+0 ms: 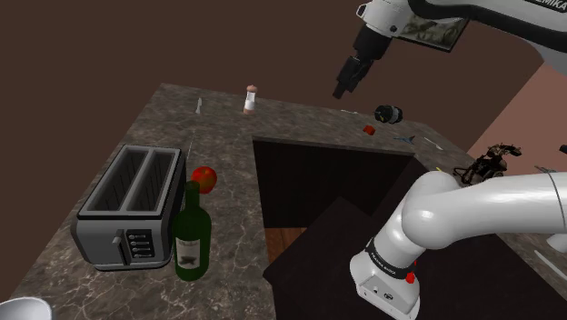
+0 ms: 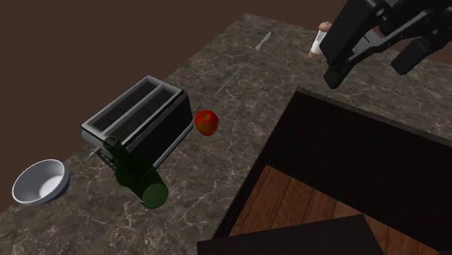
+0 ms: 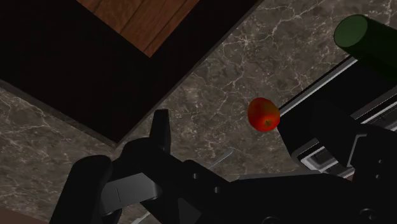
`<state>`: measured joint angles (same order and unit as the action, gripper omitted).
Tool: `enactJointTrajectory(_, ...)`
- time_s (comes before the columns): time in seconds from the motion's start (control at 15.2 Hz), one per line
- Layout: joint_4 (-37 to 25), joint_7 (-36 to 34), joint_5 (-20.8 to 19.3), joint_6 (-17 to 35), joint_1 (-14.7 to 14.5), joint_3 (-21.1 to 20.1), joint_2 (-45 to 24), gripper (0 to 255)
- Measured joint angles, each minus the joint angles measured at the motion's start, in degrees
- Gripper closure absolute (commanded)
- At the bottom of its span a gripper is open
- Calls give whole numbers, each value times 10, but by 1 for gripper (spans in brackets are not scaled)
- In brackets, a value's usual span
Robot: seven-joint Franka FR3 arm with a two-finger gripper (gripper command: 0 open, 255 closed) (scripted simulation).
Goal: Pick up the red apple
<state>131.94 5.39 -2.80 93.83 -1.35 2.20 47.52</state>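
Claw (image 1: 343, 89): black; its fingers stand apart with nothing between them. It hangs high above the surface (image 1: 227, 136), well apart from the toaster (image 1: 127, 205), near the far edge of the dark opening (image 1: 318, 173).
Apple (image 1: 203, 178): red, unheld, resting on the surface just beside the toaster's long side, the side facing the opening.
Reason for pose: probably an approach, with the fingers spread to drop around the apple and the wrist camera angled toward it.
Bottle (image 1: 192, 232): green and labelled, upright at the toaster's lever-end corner and near the apple. It may crowd the descent.
Bowl (image 2: 40, 181): pale, past the toaster's lever end on the side away from the apple; it looks empty.
Toaster slots: nothing seen inside.
Opening: wooden planks show at its bottom.
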Motion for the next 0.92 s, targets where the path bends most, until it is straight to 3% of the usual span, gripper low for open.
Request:
enactJointTrajectory(0.2, 7, -8, 4, 17, -3, -7, -13, 0)
enactJointTrajectory(0.92, 32, -67, 21, 192, -19, -57, -179, 0)
